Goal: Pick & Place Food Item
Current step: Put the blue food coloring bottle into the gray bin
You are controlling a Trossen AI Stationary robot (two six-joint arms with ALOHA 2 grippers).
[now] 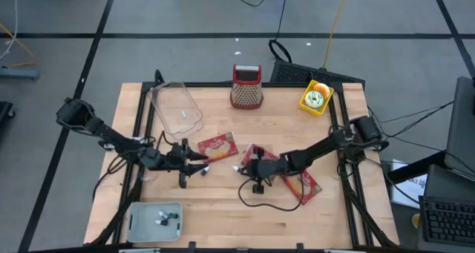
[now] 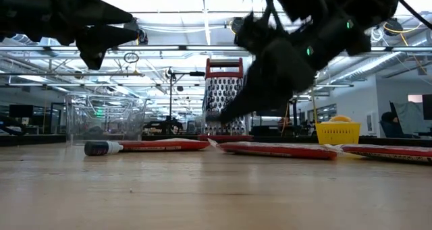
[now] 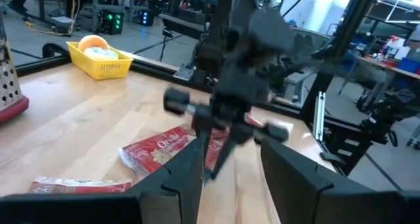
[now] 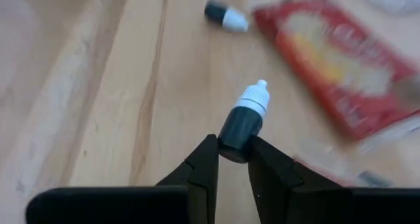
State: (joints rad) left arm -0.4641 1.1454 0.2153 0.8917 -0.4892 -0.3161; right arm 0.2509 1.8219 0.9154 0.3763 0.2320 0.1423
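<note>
Your desk point(image 1: 223, 208) is pale butcher-block wood in a black frame, on grey floor tiles with dark seams. Beyond it the low view shows a bright workshop with strip lights and shelving.

Your right hand point(image 4: 231, 159) is clenched on a small dark bottle point(image 4: 244, 122) with a white tip, held above the desk's middle. A second small bottle point(image 4: 225, 16) lies flat just beside a red food packet point(image 1: 217, 146); two more red packets point(image 1: 300, 185) lie under the right arm.

Your left hand point(image 3: 230, 178) hovers with fingers parted, apparently grasping nothing.

At the back stand a clear tub point(image 1: 175, 107), a grater point(image 1: 246, 86) and a yellow basket point(image 1: 315, 98). A grey tray point(image 1: 141, 222) sits at the front left.
</note>
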